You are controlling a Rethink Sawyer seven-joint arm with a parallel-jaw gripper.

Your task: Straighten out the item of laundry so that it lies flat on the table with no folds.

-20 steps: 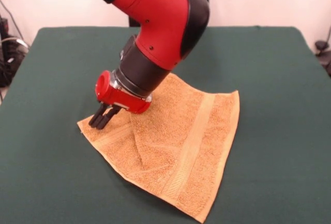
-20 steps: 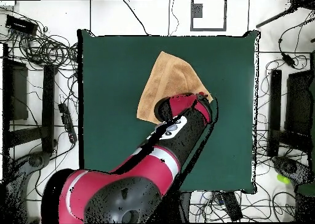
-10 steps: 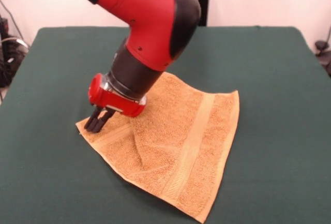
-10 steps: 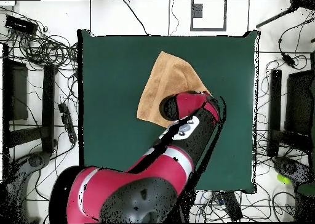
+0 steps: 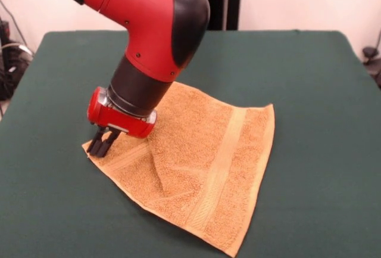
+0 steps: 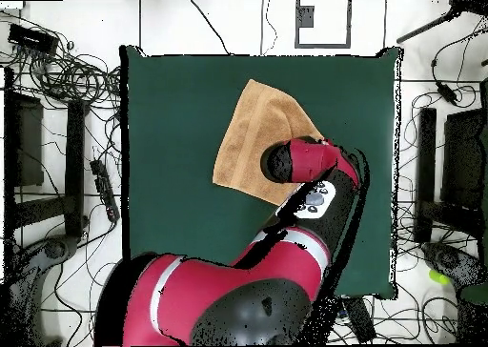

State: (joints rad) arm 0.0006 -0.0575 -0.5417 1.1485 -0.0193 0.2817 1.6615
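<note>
The orange-tan towel (image 5: 202,157) lies spread on the dark green table (image 5: 303,91), with a raised crease running across its left half and a flat woven band down its right half. My gripper (image 5: 101,145) points down at the towel's left corner, shut on the corner right at the table surface. In the overhead view the towel (image 6: 253,124) sits in the table's (image 6: 172,172) upper middle. The red arm (image 6: 319,167) covers the towel's corner there and hides the gripper.
Cables (image 6: 67,76) and dark equipment (image 6: 448,172) lie on the floor around the table. The arm's bulk (image 6: 229,305) hangs over the table's bottom edge in the overhead view. Green surface surrounds the towel on all sides.
The gripper has moved left in the front view, and the towel's left corner has shifted left with it. The arm has swung the same way.
</note>
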